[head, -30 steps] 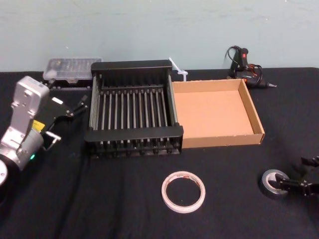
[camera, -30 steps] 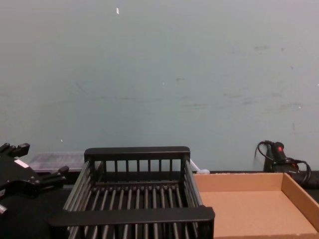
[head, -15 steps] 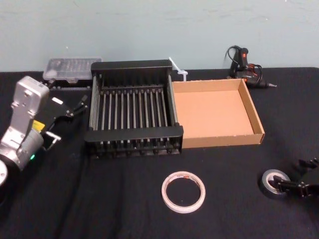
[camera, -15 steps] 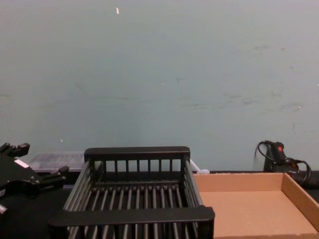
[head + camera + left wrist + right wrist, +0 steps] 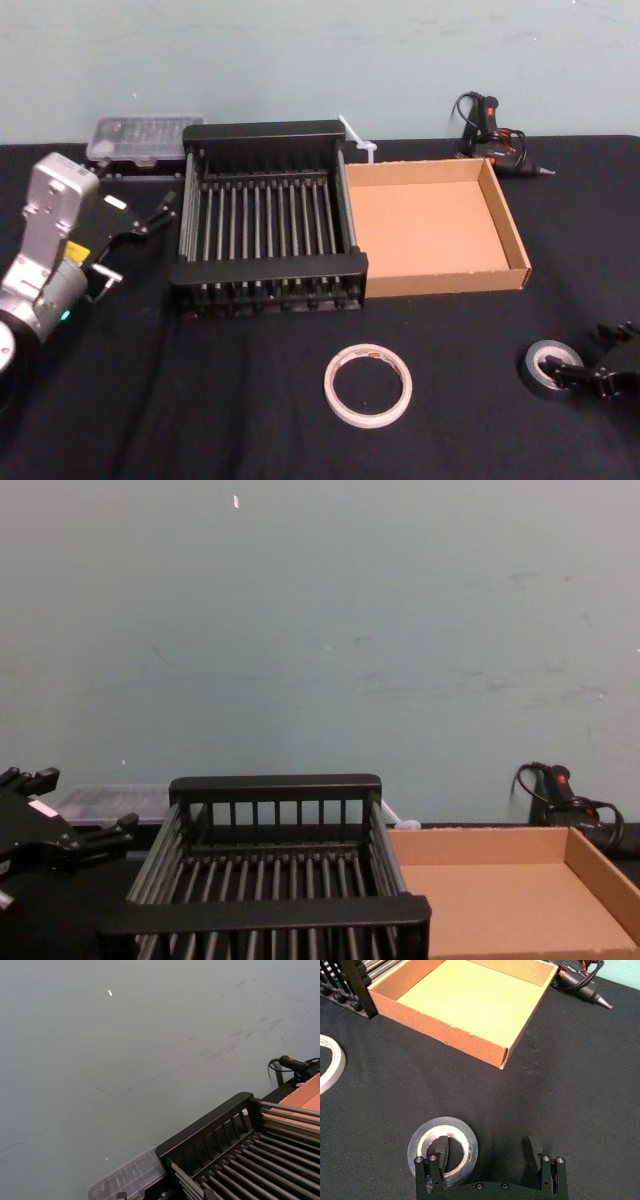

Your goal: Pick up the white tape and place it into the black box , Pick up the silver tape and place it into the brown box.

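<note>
The right gripper (image 5: 598, 374) is low over the black surface (image 5: 200, 400) at the near right, at the silver tape (image 5: 536, 362), which lies flat there, in front of the brown box's right corner and apart from it. In the right wrist view the right gripper (image 5: 488, 1149) has its jaws spread wide. One finger (image 5: 441, 1146) is inside the hole of the silver tape (image 5: 445, 1127) and the other is well outside the roll, so one side of the ring sits between them, not clamped. The white tape (image 5: 329, 385) lies flat to the left of the silver one and well apart from it, in front of where the black box (image 5: 270, 268) and the brown box (image 5: 445, 283) meet side by side. Both boxes hold nothing. The left gripper (image 5: 138, 243) is just left of the black box, jaws apart and holding nothing. Behind the boxes are a clear plastic case (image 5: 145, 135) and a glue gun (image 5: 490, 128).
</note>
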Robot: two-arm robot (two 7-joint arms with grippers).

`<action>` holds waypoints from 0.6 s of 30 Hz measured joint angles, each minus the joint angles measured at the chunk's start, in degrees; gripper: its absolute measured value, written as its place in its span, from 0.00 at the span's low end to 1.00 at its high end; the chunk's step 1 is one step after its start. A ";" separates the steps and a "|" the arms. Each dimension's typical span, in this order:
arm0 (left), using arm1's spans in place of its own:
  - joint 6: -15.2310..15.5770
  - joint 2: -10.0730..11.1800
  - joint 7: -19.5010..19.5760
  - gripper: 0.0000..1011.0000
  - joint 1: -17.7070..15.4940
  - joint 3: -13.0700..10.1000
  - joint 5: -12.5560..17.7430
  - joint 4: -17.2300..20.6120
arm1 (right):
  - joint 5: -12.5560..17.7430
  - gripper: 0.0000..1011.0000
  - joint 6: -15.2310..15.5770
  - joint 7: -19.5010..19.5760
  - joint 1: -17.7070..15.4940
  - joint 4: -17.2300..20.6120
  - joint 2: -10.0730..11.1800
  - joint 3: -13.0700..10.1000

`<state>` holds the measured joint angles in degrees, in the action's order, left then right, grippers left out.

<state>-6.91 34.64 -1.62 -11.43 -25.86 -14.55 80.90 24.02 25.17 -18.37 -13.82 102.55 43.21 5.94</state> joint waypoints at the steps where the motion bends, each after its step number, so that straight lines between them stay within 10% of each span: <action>1: 0.00 0.00 0.01 0.99 0.00 0.00 0.00 0.00 | -0.04 0.99 0.08 -0.07 0.08 -0.08 -0.09 0.03; 18: 0.00 0.00 0.01 0.99 0.00 0.00 0.00 0.00 | -0.24 0.99 0.25 -0.77 0.56 -0.58 -0.68 -0.07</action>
<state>-6.91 34.65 -1.62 -11.43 -25.87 -14.55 80.90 23.78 25.42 -19.13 -13.25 101.97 42.53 5.86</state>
